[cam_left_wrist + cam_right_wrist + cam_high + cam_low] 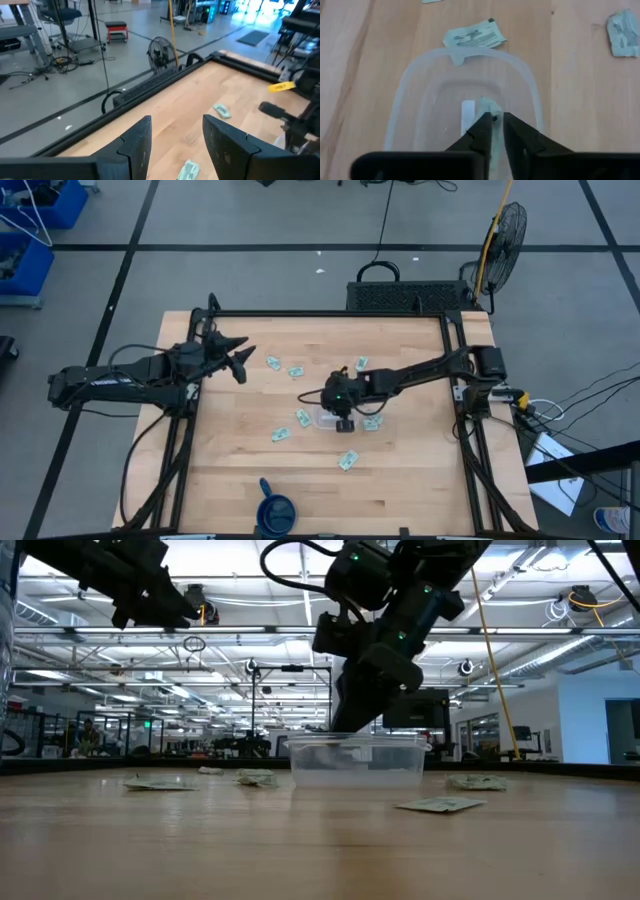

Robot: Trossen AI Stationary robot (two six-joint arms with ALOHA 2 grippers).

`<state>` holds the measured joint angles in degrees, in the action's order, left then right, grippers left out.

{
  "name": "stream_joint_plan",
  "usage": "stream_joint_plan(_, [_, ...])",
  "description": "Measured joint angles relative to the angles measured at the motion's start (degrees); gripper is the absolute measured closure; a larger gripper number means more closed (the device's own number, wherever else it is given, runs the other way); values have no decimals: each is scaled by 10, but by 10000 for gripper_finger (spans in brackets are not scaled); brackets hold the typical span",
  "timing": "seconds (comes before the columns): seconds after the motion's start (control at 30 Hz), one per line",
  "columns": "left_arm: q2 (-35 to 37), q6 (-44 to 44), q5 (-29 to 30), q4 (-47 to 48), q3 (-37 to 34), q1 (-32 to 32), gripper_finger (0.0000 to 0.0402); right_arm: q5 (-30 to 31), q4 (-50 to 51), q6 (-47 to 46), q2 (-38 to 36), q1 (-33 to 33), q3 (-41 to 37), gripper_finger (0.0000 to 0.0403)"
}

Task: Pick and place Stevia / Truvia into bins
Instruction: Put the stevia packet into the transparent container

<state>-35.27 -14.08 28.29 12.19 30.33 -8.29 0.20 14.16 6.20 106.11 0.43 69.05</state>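
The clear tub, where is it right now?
In the high view, the clear tub sits mid-table, right of centre, under the right hand, with sachets around it.

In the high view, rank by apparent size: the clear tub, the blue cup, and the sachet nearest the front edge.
Largest to smallest:
1. Clear shallow plastic tub, partly hidden under the right gripper, so its lead is unsure.
2. Dark blue round cup, about alike.
3. Pale green paper sachet, clearly smallest.

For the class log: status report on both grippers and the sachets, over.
Right gripper over the clear tub, shut on a sachet. Left gripper open, waiting above the table's left side. Other sachets lie loose on the table. Nothing in the way.
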Motion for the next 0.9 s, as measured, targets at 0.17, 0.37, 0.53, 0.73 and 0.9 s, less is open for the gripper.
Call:
stream_joint_plan(0.17, [0, -4, -1, 26, 0, 0, 220, 1, 3, 7, -5, -6, 0, 312])
stream_joint_plan(0.37, [-27, -49, 3, 71, -20, -3, 220, 45, 3, 45, -47, -5, 0, 284])
stream_joint_plan(0.53, [-121, -102, -32, 1, -62, -37, 220, 146, 3, 68, -106, -12, 1, 283])
stream_joint_plan(0.73, [-249, -126, -64, -50, -65, -121, 220, 198, 3, 80, -173, -24, 1, 285])
stream_joint_plan(0.9, [-352, -121, -127, -87, -65, -187, 220, 208, 2, 81, -214, -34, 1, 285])
